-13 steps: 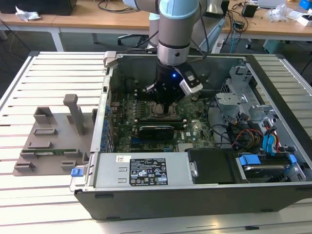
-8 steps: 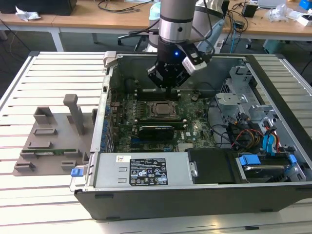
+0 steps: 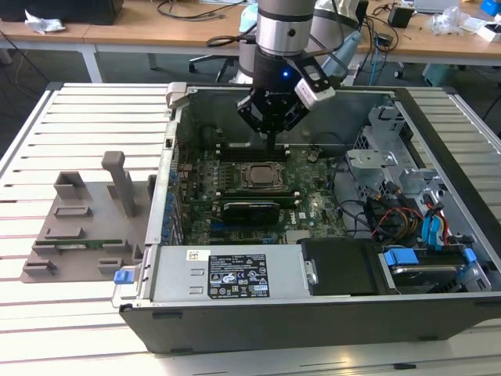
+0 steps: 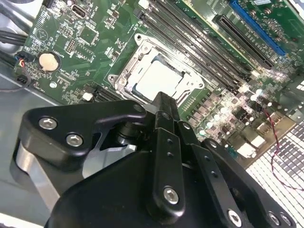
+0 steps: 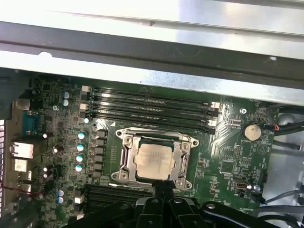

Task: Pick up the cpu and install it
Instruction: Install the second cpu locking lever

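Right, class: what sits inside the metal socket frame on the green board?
The silver cpu lies flat inside the socket frame. Whatever is beneath it is covered. The gripper hangs near the frame's edge.

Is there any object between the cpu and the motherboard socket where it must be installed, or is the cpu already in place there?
Nothing visible stands between them. In both wrist views the cpu already lies inside the metal frame of the socket on the motherboard. The tool hangs just beside the socket's edge, holding nothing visible.
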Available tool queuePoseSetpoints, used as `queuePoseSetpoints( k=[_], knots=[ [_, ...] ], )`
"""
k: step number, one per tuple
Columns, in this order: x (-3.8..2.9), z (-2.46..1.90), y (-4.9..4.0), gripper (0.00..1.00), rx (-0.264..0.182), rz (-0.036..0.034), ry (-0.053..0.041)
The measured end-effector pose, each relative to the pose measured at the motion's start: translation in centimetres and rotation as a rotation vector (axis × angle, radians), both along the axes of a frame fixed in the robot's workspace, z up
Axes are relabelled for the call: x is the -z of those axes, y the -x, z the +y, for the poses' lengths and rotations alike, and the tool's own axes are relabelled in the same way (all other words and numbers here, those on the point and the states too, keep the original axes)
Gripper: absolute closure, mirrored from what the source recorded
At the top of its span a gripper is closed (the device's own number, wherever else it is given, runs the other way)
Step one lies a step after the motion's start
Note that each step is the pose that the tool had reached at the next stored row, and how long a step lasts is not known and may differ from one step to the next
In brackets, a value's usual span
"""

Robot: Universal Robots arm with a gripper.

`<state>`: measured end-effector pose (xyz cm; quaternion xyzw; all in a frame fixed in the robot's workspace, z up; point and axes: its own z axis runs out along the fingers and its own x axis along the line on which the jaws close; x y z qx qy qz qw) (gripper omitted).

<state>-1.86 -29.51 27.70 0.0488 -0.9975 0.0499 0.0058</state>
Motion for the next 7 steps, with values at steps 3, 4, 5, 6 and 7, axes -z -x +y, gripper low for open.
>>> queuePoseSetpoints(
  k=[3,4,5,6,7],
  knots=[
    [-0.09,0.00,0.00,0.89,0.000,0.0000,-0.0001],
    [-0.10,0.00,0.00,0.89,0.000,0.0000,-0.0001],
    [-0.11,0.00,0.00,0.89,0.000,0.0000,0.0000],
    [-0.11,0.00,0.00,0.89,0.000,0.0000,-0.0001],
    [-0.12,0.00,0.00,0.89,0.000,0.0000,-0.0001]
  ],
)
